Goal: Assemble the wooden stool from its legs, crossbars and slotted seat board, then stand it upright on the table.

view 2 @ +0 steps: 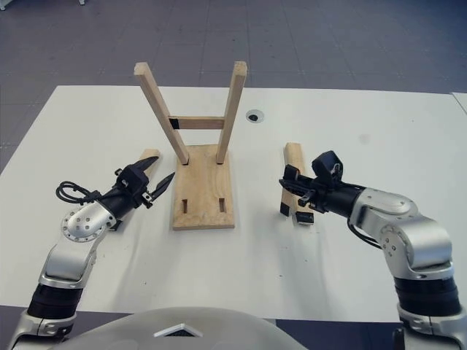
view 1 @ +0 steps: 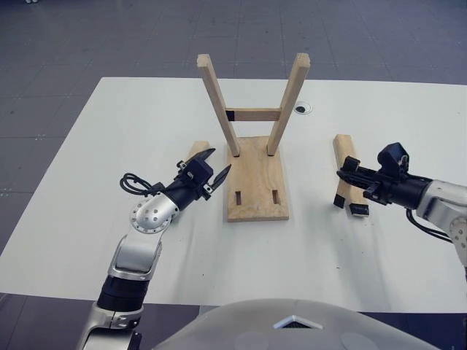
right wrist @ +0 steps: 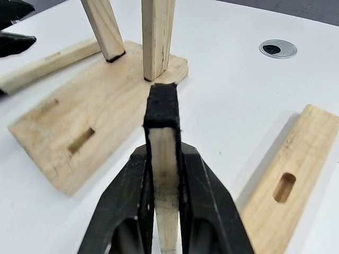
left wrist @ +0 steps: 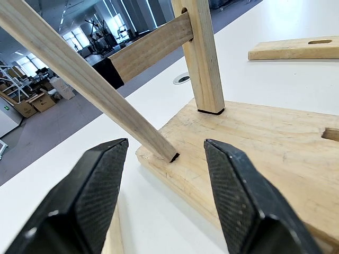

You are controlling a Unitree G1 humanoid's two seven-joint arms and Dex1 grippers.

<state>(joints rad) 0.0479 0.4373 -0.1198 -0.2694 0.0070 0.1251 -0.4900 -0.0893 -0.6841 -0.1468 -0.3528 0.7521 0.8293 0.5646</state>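
The slotted seat board (view 1: 255,182) lies flat on the white table. Two legs (view 1: 219,102) (view 1: 288,102) stand in its far slots, joined by a crossbar (view 1: 255,114). The two near slots (view 1: 238,197) are empty. My left gripper (view 1: 219,160) hangs open just off the board's left edge, above a loose leg (view 1: 197,152) lying on the table. Right of the board, my right gripper (right wrist: 165,159) is shut on a second crossbar (right wrist: 161,121) with black ends, held steeply tilted. Another loose leg (view 1: 341,153) with a slot lies beside it.
A round cable hole (view 1: 302,108) sits in the table behind the stool. The right loose leg's black end (view 1: 358,210) lies on the table under the right gripper. Bare tabletop (view 1: 306,262) runs along the front and at both far sides.
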